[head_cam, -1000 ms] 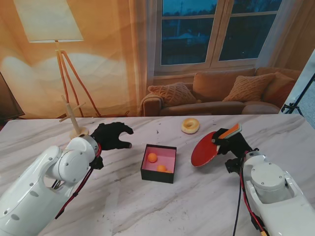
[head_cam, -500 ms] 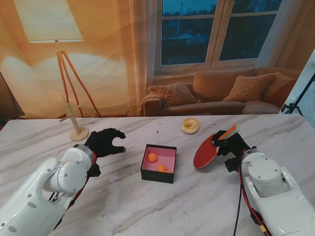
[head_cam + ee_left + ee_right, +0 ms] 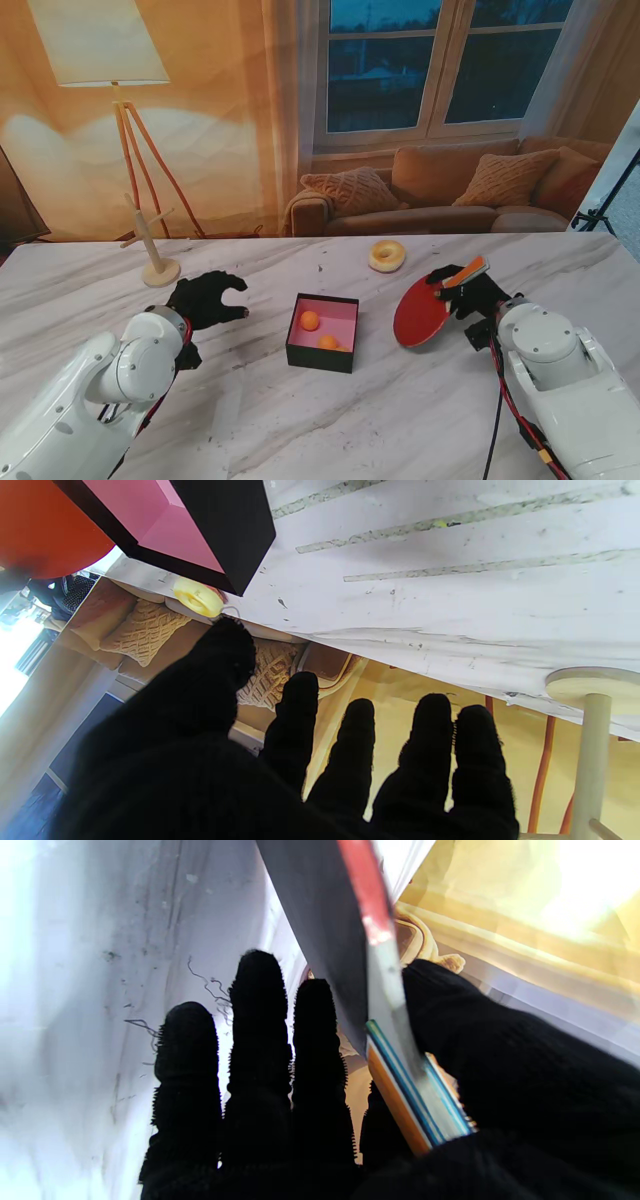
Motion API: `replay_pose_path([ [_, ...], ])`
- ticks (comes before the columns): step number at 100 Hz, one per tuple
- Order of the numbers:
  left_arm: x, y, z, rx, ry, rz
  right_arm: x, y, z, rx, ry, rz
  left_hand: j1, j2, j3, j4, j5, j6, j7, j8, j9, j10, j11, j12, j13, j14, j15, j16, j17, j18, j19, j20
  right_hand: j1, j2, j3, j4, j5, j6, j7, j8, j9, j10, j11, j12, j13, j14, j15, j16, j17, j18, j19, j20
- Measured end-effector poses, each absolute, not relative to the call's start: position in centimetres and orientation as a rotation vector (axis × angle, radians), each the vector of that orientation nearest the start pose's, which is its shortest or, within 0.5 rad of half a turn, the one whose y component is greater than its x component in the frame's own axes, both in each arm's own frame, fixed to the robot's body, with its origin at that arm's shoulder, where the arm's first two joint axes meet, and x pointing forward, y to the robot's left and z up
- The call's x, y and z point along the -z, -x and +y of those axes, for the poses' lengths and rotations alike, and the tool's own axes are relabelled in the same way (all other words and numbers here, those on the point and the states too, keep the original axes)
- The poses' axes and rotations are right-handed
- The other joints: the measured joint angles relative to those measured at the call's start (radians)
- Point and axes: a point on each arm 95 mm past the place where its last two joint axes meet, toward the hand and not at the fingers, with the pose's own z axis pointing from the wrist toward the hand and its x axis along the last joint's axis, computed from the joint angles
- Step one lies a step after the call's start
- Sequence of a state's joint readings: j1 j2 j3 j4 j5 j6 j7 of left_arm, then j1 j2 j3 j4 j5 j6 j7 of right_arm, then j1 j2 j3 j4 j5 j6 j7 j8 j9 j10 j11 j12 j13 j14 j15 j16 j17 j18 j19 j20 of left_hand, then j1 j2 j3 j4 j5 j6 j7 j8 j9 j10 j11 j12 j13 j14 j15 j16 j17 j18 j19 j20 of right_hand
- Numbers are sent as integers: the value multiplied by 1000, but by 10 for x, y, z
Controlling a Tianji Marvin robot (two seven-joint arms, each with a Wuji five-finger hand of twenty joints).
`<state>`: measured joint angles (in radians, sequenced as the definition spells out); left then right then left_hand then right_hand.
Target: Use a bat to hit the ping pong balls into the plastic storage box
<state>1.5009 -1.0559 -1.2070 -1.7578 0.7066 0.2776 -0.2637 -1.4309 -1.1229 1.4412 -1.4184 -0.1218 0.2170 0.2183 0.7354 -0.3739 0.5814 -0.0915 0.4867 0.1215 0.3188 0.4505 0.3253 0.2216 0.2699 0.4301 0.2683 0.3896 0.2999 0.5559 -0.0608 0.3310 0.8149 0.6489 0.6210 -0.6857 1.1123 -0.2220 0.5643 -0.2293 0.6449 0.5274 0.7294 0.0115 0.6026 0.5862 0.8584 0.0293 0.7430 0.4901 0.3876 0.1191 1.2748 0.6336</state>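
A black storage box point(image 3: 323, 332) with a pink inside stands mid-table and holds three orange ping pong balls point(image 3: 310, 320), point(image 3: 328, 342). My right hand point(image 3: 478, 293) is shut on the handle of a red bat point(image 3: 420, 312), whose blade hangs low just right of the box. In the right wrist view the bat point(image 3: 345, 935) runs between thumb and fingers point(image 3: 260, 1005). My left hand point(image 3: 205, 299) hovers open to the left of the box, fingers curled and apart. The left wrist view shows its fingers point(image 3: 350, 740) and the box's corner point(image 3: 225, 535).
A yellow ring-shaped toy point(image 3: 386, 255) lies farther from me, behind the box. A wooden peg stand point(image 3: 152, 252) rises at the far left, beyond my left hand. The marble table point(image 3: 330, 420) ends at a backdrop of a living room.
My left hand has drawn back toward me and to the left, away from the peg stand. The right hand has shifted slightly right with the bat, tilting the blade lower.
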Motion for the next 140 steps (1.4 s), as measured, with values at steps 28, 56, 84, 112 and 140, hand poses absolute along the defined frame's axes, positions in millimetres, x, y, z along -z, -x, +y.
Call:
replay_pose_path([
  [28, 280, -413, -2, 1421, 1622, 1415, 324, -455, -108, 1955, 2678, -860, 0, 0, 0, 0, 0, 0, 0, 0, 0, 0, 0, 0, 0, 0, 0, 0, 0, -1, 0, 2, -72, -80, 39, 44, -214, 45, -61, -6, -204, -23, -29, -43, -141, -23, -78, -1, -89, -8, -79, 5],
  [56, 281, -413, -3, 1423, 1627, 1406, 323, -454, -111, 1997, 2680, -820, 0, 0, 0, 0, 0, 0, 1, 0, 0, 0, 1, 0, 0, 0, 0, 0, 0, -1, 5, 4, -141, -118, 42, 51, -249, 57, -83, -21, -213, -27, -29, -48, -141, -23, -88, -1, -95, -8, -92, 24],
  [84, 281, -412, -3, 1420, 1636, 1399, 316, -455, -115, 2076, 2697, -766, 0, -1, 0, 0, 0, 0, 11, 0, 0, 0, 1, 0, 0, 0, 2, 0, 1, -1, 17, 14, -166, -118, 42, 51, -248, 92, -84, -21, -203, -23, -16, -48, -140, -22, -87, -1, -79, 2, -89, 50],
  [112, 282, -412, -2, 1418, 1638, 1390, 311, -452, -125, 2146, 2747, -703, 0, -1, 9, 0, 0, 0, 13, 0, 16, 1, 3, 0, 0, 0, 11, 0, 2, -1, 39, 14, -190, -120, 42, 51, -188, 144, -48, -15, -88, 24, 31, -49, -56, 14, -10, 22, -3, 17, 11, 73],
  [140, 283, -412, -3, 1415, 1651, 1362, 308, -450, -135, 2183, 2826, -689, 0, -1, 9, 0, 0, 12, 23, 0, 16, 2, 2, 0, 0, 0, 22, 3, 3, -2, 59, 14, -189, -118, 43, 51, -29, 192, 47, 38, 77, 65, 97, -26, 69, 50, 98, 22, 104, 30, 122, 39],
])
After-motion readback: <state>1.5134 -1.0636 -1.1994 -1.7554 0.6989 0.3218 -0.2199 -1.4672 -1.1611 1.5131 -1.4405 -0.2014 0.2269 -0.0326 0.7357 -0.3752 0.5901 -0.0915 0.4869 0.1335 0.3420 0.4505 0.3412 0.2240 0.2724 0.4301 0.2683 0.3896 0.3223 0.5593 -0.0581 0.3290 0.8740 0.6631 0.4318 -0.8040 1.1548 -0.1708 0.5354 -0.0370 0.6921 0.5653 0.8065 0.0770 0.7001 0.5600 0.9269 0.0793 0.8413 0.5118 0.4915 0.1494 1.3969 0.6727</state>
